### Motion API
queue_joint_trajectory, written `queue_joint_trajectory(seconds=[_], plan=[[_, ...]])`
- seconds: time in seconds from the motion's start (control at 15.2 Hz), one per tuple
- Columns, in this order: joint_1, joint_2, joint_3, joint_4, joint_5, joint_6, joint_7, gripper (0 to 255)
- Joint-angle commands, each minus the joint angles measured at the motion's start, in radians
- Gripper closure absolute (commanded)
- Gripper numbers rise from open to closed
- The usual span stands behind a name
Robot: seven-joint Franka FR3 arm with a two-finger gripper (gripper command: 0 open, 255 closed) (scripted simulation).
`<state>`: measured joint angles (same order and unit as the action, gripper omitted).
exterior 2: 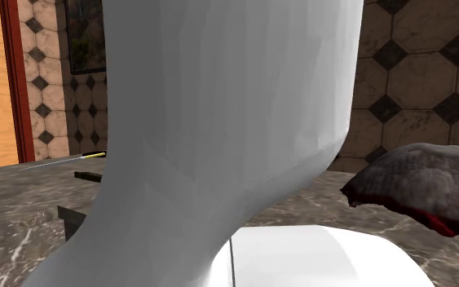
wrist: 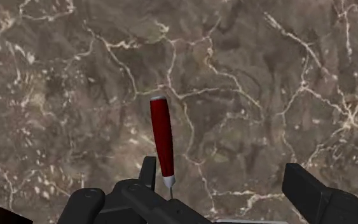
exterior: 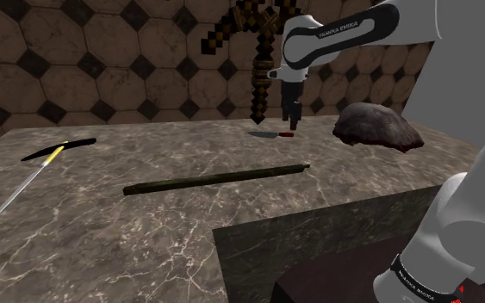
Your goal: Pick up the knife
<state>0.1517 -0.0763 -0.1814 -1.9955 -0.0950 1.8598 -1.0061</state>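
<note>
The knife (exterior: 274, 134) lies flat on the marble desk (exterior: 146, 232), near the dark, reddish lump (exterior: 376, 126) and to the shoulder view's left of it, with a clear strip of desk between the two. Its red handle points toward the lump and its grey blade away from it.

The tool (exterior: 290, 117) hangs straight down over the handle end, on the same side of the lump as the knife. From the wrist view the tool (wrist: 223, 169) has its fingers (wrist: 147, 170) standing wide apart. The red handle (wrist: 162, 140) lies between them, close beside one finger and well away from the other (neither is pressed against it, so nothing is clamped). The blade runs back under the hand and is hidden there.

A long dark rod (exterior: 217, 178) lies across the desk, nearer the camera than the lump and to the shoulder view's left of it. A slim sword (exterior: 25, 176) with a yellow and black grip rests well apart from the lump, at the desk's far end on that same side. A blocky pickaxe (exterior: 262, 52) leans on the tiled wall (exterior: 102, 60), above and to the shoulder view's left of the lump.

In the second exterior view the white arm (exterior 2: 227, 122) stands close in front, with the lump (exterior 2: 423, 189) to that view's right of it.
</note>
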Motion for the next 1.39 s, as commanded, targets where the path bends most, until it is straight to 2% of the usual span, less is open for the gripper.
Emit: queue_joint_trajectory(seconds=[0.0, 0.13, 0.73, 0.79, 1.32], plan=[[0.007, 0.071, 0.001, 0.069, 0.010, 0.013, -0.079, 0], [0.012, 0.132, 0.007, 0.126, 0.020, 0.026, -0.141, 0], [0.010, 0.156, 0.007, 0.052, 0.021, 0.123, -0.137, 0], [0.010, 0.157, 0.007, 0.055, 0.021, 0.121, -0.137, 255], [0.011, 0.157, 0.007, 0.055, 0.021, 0.121, -0.137, 255]])
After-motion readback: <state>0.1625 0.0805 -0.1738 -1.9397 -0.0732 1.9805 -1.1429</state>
